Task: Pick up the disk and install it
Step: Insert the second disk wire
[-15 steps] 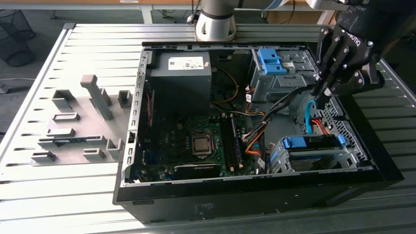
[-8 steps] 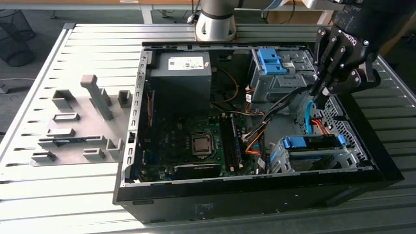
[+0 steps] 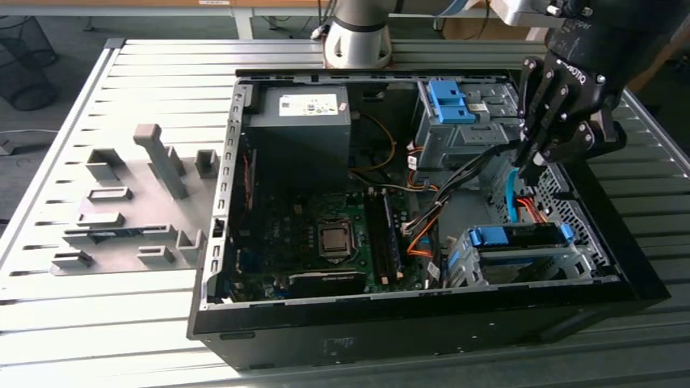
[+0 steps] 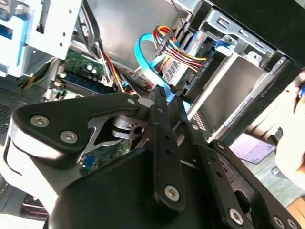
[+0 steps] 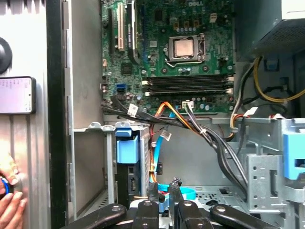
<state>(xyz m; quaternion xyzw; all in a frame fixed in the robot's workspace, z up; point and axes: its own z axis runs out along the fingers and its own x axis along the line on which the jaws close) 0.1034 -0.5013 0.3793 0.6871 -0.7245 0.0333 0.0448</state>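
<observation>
My gripper hangs over the open case, near the wall on the exterior view's right, about halfway along that wall. Its 2 fingers are drawn narrow but still apart at a light blue cable; the gap also shows in the first wrist view, where the gripper has the cable loose by its tips.

The disk sits inside the case, in the metal cage at the near corner on the exterior view's right, with its blue rail along the top. In the first wrist view the disk stands in that cage just beside my fingertips. The cable runs from by my fingertips down towards that cage.

1 bare blue bracket lies in the other cage at the far corner on the same side. The motherboard fills the case floor's middle. A person's hand rests outside the case wall.
</observation>
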